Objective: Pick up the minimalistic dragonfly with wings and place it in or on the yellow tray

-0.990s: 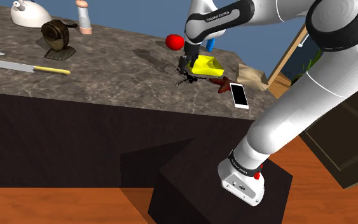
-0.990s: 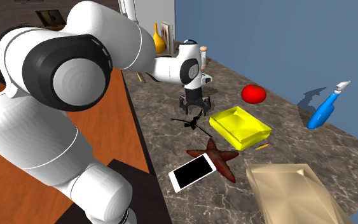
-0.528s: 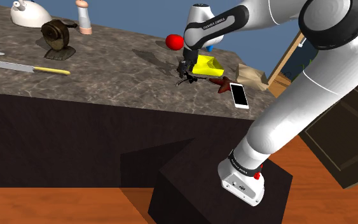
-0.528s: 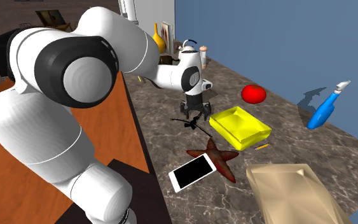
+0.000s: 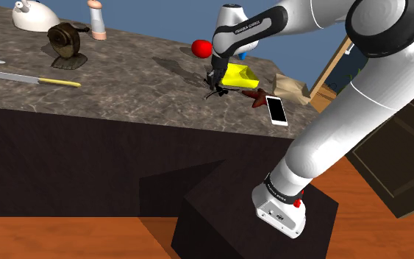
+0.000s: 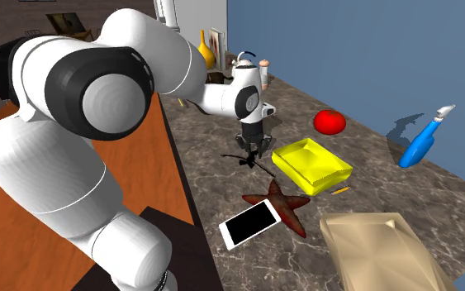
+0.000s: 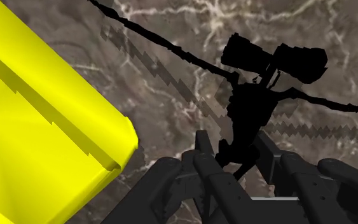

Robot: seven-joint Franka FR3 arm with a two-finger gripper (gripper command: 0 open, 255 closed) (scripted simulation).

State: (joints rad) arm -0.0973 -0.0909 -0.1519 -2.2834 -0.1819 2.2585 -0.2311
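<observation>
The dragonfly [image 7: 247, 108] is a thin black figure with long narrow wings, lying on the dark marble counter [image 5: 124, 81] close to the yellow tray [image 7: 37, 127]. In the wrist view my gripper [image 7: 234, 153] is down over it, and both black fingers press against its slim body near the tail. From the shoulder view the gripper [image 5: 214, 84] stands upright on the dragonfly [image 5: 214, 93], just left of the tray [image 5: 240, 76]. In the second exterior view the dragonfly [image 6: 243, 156] lies under the gripper [image 6: 253, 150], beside the tray [image 6: 311, 163].
A red ball [image 6: 329, 121] lies beyond the tray. A brown starfish [image 6: 282, 202], a white phone [image 6: 250, 224] and a tan bag [image 6: 379, 248] sit nearer the stand. A blue spray bottle [image 6: 424, 140] lies to the right. A knife [image 5: 21, 76] rests far along the counter.
The gripper came down onto the dragonfly, and its fingers, apart a second ago, have closed on the body. The dragonfly and tray have not shifted.
</observation>
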